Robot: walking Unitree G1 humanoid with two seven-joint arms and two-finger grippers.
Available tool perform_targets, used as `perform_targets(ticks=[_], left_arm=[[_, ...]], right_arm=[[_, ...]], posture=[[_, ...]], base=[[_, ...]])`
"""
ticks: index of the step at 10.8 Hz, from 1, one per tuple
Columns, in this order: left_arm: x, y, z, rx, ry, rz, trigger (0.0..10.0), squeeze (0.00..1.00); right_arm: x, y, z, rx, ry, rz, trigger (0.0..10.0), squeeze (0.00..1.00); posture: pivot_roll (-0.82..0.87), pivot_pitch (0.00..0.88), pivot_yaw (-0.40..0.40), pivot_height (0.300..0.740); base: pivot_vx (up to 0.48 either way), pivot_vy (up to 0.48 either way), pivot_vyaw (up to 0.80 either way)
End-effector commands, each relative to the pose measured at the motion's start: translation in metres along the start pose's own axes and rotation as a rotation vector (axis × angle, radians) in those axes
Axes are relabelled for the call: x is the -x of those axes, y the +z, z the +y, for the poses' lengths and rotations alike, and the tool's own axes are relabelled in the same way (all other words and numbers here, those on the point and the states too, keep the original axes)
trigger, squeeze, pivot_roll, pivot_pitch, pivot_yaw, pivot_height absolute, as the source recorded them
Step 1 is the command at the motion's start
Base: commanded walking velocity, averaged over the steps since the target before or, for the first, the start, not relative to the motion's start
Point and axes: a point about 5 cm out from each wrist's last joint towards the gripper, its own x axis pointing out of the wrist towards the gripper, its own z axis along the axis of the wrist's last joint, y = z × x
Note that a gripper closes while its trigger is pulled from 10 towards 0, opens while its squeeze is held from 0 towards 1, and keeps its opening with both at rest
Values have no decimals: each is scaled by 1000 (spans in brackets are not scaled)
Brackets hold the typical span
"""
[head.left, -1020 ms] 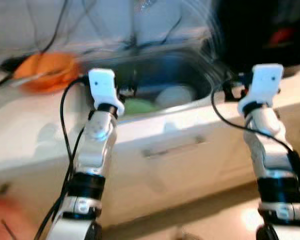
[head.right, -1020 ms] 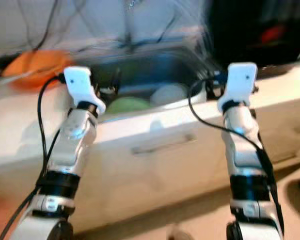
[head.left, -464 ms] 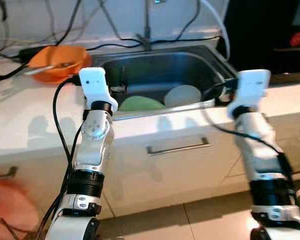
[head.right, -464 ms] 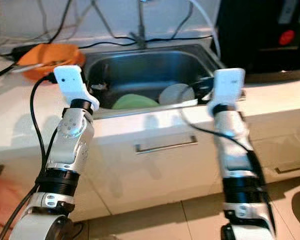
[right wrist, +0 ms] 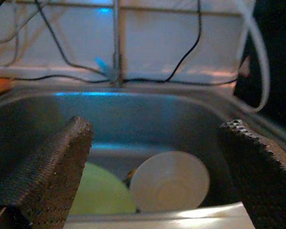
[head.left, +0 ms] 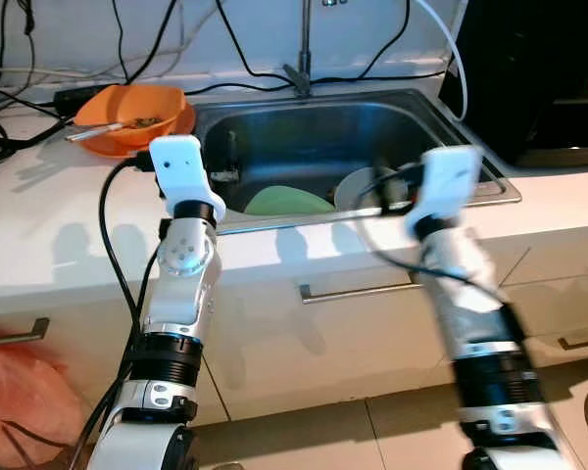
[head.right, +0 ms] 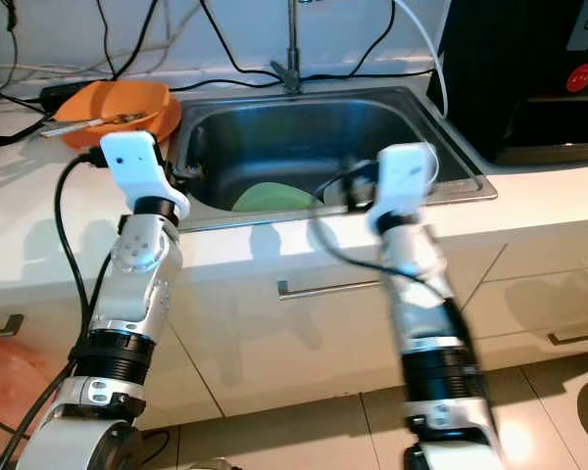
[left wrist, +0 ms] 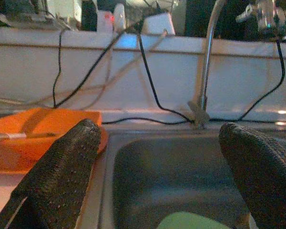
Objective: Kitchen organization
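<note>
Sink [head.left: 470, 147]: steel, set in the white counter [head.left: 49, 245].
Green plate [right wrist: 97, 195]: in the sink, near its front wall.
White bowl [right wrist: 169, 181]: in the sink, touching the plate.
Orange bowl [head.left: 132, 116]: on the counter, just left of the sink.
Left gripper [left wrist: 157, 181]: fingers wide apart, over the sink's left front rim.
Right gripper [right wrist: 157, 176]: fingers wide apart, over the sink's front, facing the white bowl.

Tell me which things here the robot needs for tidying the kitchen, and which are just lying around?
For the job:
green plate
white bowl
sink
orange bowl
left pincer, open
right pincer, open

Just lying about:
black cables
faucet
drawer handle
</note>
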Motion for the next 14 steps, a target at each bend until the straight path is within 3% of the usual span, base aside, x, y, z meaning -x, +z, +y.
perform_targets(ticks=[1,5,8,11,14], left_arm=[[-2,1,0,-7,13,-7,10000,0],[-2,0,2,-2,32,-11,10000,0],[-3,1,5,1,52,-10,10000,0],[-6,4,10,7,64,-7,10000,0],[-9,6,9,7,61,0,10000,0]], right_arm=[[-3,5,4,-14,8,-29,10000,0],[-2,12,4,3,22,-74,10000,0],[-7,15,0,14,5,-86,10000,0],[-7,16,-2,-17,-14,-95,10000,0],[-7,16,-3,-21,-26,-100,10000,0]], posture=[[96,0,11,740],[77,0,8,740],[80,0,13,740],[83,0,27,740],[77,0,33,740]], base=[[0,0,0],[0,0,0],[0,0,800],[0,0,0],[0,396,0]])
